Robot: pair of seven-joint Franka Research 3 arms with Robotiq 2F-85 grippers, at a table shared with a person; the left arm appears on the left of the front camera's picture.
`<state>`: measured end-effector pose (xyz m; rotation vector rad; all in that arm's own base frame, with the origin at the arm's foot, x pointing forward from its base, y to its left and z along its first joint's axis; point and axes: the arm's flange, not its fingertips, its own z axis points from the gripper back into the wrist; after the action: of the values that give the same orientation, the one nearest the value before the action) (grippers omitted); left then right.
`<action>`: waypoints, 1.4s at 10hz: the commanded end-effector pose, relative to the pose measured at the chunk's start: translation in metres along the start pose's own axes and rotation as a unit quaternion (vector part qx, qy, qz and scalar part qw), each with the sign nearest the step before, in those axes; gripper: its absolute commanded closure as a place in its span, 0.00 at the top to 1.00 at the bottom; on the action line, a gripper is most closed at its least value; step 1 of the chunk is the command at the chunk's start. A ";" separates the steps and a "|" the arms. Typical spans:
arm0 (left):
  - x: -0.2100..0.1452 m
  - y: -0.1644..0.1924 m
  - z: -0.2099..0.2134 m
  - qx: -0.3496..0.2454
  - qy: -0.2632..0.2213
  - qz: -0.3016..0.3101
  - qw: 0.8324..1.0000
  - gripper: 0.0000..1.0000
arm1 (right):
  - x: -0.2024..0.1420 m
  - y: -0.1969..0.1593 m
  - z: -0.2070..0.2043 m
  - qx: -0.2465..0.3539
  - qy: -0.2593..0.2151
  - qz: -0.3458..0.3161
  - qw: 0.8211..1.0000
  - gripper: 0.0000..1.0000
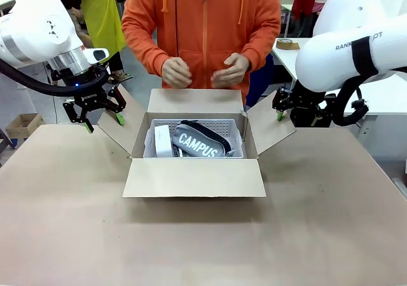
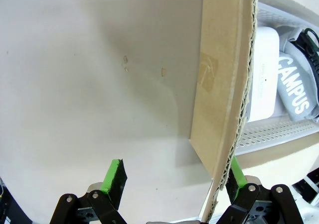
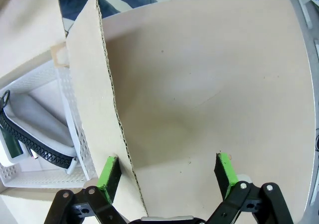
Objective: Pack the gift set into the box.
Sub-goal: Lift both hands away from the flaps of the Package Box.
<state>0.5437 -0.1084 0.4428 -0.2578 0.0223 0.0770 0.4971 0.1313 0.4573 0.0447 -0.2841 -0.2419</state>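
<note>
While a person in an orange hoodie (image 1: 202,25) stands at upper centre of the front view, the box (image 1: 194,179) sits mid-frame with all four flaps spread. The tray (image 1: 224,126) rests inside it, holding the CAMPUS pouch (image 1: 198,143), with the white box-shaped item (image 1: 162,140) just left of it. The left gripper (image 1: 103,122) is released, its fingers either side of the left flap's edge. The right gripper (image 3: 167,168) is likewise released around the right flap.

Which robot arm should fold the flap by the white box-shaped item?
Left. The open left gripper straddles that flap, beside the white box-shaped item. The right gripper sits at the opposite flap, across the box.
</note>
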 end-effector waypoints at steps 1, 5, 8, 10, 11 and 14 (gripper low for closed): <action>-0.002 0.000 0.001 0.008 -0.005 0.004 1.000 1.00 | 0.001 0.002 0.001 -0.015 -0.007 -0.009 1.000 1.00; -0.027 0.026 0.039 -0.145 0.034 -0.104 0.983 1.00 | -0.013 -0.067 0.085 0.269 0.051 0.066 0.959 1.00; -0.059 0.137 0.061 -0.485 0.056 -0.191 0.851 1.00 | -0.015 -0.182 0.089 0.460 0.145 0.042 0.875 1.00; -0.070 0.205 0.035 -0.636 -0.026 -0.141 0.758 1.00 | -0.027 -0.245 0.057 0.558 0.113 -0.016 0.822 1.00; -0.067 0.225 0.023 -0.681 -0.026 -0.093 0.726 1.00 | -0.029 -0.259 0.045 0.536 0.103 -0.081 0.834 1.00; -0.089 0.219 0.044 -0.514 -0.060 -0.139 0.845 1.00 | -0.040 -0.226 0.096 0.519 0.064 0.026 0.852 1.00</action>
<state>0.4457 0.1197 0.4032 -1.4517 -0.1636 -0.1518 0.3821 -0.0881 0.5061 1.1466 -0.2146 -0.0199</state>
